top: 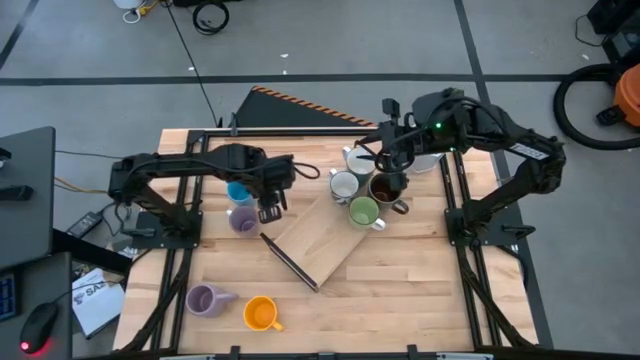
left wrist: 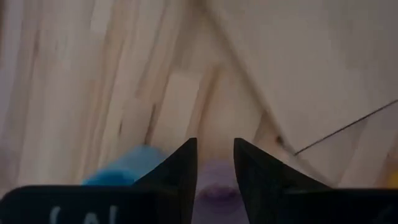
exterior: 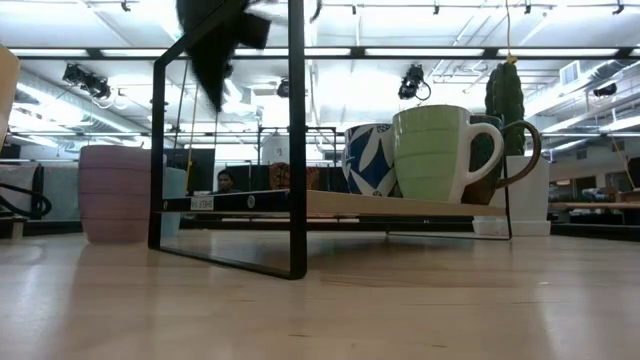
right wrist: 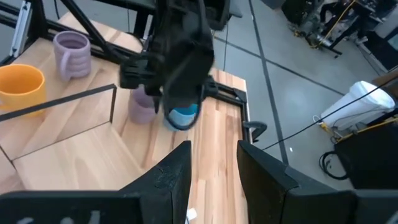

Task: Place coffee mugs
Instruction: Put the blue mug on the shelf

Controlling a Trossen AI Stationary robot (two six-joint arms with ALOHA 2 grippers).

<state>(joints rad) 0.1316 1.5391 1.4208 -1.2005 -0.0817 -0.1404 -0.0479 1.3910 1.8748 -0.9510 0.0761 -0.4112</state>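
Wooden shelf (top: 322,236) carries 4 mugs; left gripper (top: 271,206) open narrowly, right gripper (top: 392,112) likewise.

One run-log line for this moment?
left gripper: open, high beside purple mug | right gripper: open, above shelf mugs | orange mug: unplaced

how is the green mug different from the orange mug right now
The green mug stands on the raised wooden shelf, packed among other mugs; the orange mug stands on the bare table, near its front edge, beside only a purple mug. Both are upright, handled, and ungripped.
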